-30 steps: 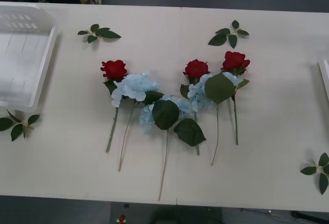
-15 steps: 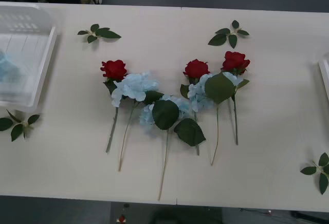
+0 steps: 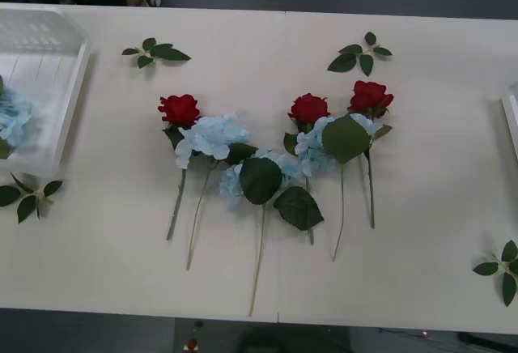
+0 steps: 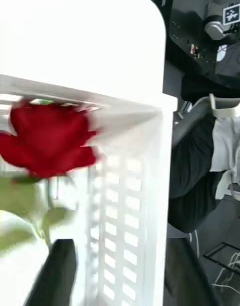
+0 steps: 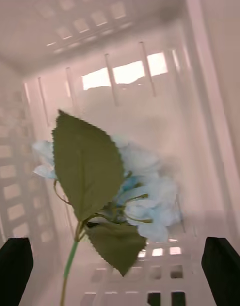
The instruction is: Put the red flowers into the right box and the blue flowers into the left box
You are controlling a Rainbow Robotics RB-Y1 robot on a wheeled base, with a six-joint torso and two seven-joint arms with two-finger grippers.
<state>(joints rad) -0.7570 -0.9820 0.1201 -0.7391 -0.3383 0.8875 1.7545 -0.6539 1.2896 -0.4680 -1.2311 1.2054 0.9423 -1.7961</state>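
Observation:
A blue flower [image 5: 145, 196] with large green leaves lies inside the left box [image 5: 125, 76], between and beyond the wide-apart black fingers of my left gripper [image 5: 119, 242], which is open. It shows at the edge of the left box [image 3: 69, 98] as a blue flower [image 3: 11, 118]. A red flower [image 4: 47, 139], blurred, hangs over the slotted right box [image 4: 125, 196] just beyond my right gripper [image 4: 121, 243], whose fingers stand apart. On the table lie three red flowers [image 3: 180, 109] and three blue flowers [image 3: 212, 136], overlapping. The right box [image 3: 511, 122] shows as a rim sliver.
Loose green leaf sprigs lie at the back left [image 3: 155, 52], back right [image 3: 361, 53], front left [image 3: 28, 195] and front right [image 3: 503, 270]. The flowers' stems [image 3: 259, 264] point toward the table's front edge. Furniture and cables show beyond the right box.
A blue flower has come into the left box at the front view's left edge, showing more of itself than half a second ago. The flowers on the table have not moved.

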